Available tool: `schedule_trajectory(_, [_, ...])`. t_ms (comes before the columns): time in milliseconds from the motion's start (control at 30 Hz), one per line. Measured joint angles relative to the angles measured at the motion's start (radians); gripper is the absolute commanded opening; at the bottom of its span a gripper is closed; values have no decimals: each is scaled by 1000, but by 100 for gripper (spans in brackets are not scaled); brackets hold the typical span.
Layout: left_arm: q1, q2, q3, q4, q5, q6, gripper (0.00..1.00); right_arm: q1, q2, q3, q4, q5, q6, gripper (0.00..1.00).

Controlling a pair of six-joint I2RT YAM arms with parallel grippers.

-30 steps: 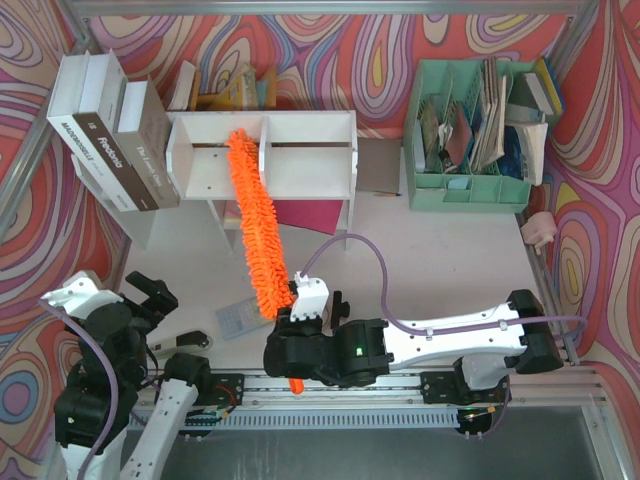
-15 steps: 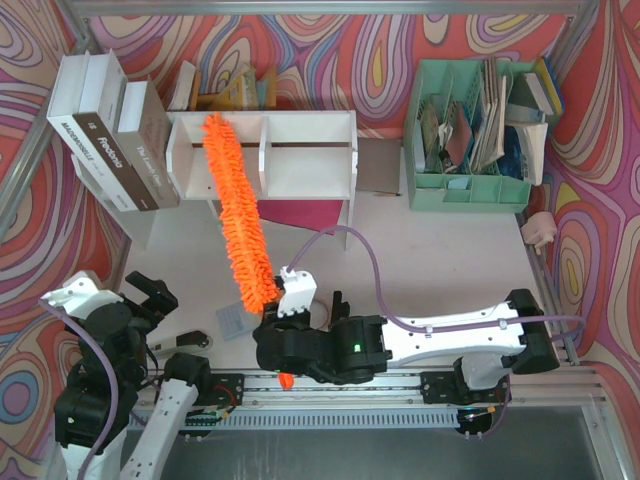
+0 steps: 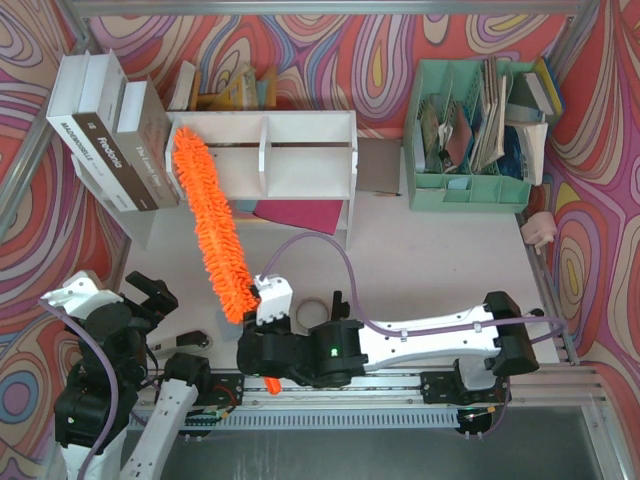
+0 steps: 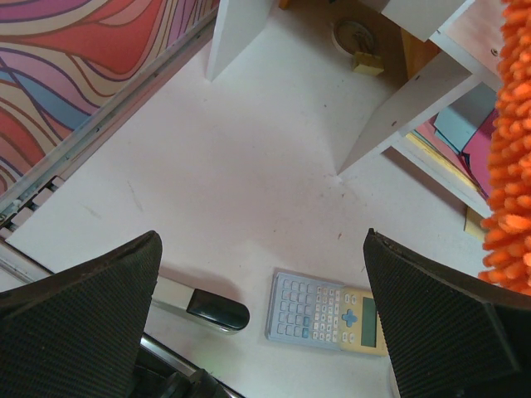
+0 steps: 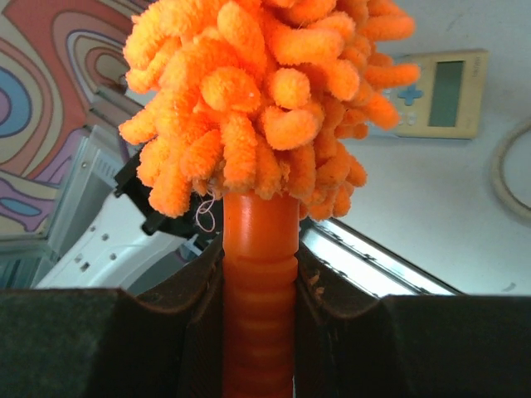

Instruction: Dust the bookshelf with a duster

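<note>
The right pincer (image 5: 260, 286) is clamped on the ribbed plastic handle of the long, fluffy, bright-orange microfibre duster (image 3: 210, 225), a dark finger pressed to each side of it. The fluffy head starts just past the fingertips and runs away from the pincer, ahead and to its left, up to the small white wooden bookshelf (image 3: 300, 150) on legs. The duster's far tip lies over the shelf's left end panel, at the outer edge of the left compartment (from above I cannot tell whether the fibres press on the wood or ride just over it).

Just left of that tip lean the big white and brown books (image 3: 110, 140), so that side is tight. To the tip's right, the shelf top runs past the central divider to its right edge. Between the pincer and the shelf's front legs is a stretch of white table (image 3: 440, 260), and a maroon sheet (image 3: 295, 212) lies under the shelf. A small grey-and-cream pocket calculator (image 5: 436, 91) lies on the table just ahead of the pincer, below the duster's head. The mint-green slotted organiser (image 3: 470, 130) stands well off, ahead and to the right.

The left pincer (image 4: 261, 249) hangs wide open, holding nothing. The calculator is below it, nearer its right finger, and the duster's head passes at its right edge.
</note>
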Motion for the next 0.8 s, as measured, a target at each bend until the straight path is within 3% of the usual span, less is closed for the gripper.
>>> schedule_trajectory(267, [0, 0, 0, 0, 0, 0, 98, 0, -116, -108, -48, 61, 78, 0])
schedule_trajectory(567, [0, 0, 0, 0, 0, 0, 98, 37, -165, -116, -8, 127, -2, 0])
schedule_trajectory(800, [0, 0, 0, 0, 0, 0, 98, 60, -325, -196, -12, 232, -9, 0])
